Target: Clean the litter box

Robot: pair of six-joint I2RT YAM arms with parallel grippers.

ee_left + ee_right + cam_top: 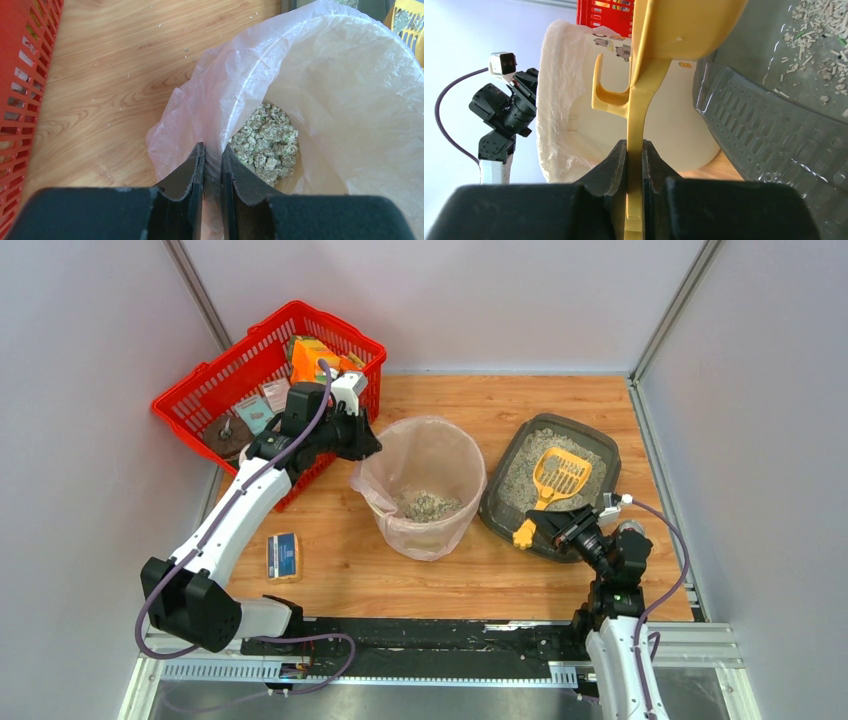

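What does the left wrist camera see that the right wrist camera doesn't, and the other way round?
Only the left wrist: the clumps at the bottom of the bin, and the left fingers pinching its bagged rim.
Only the right wrist: the right fingers clamped on the scoop handle, the litter box wall, and the left arm.
Both: the bin, the red basket, and the scoop, though only a corner of it in the left view.
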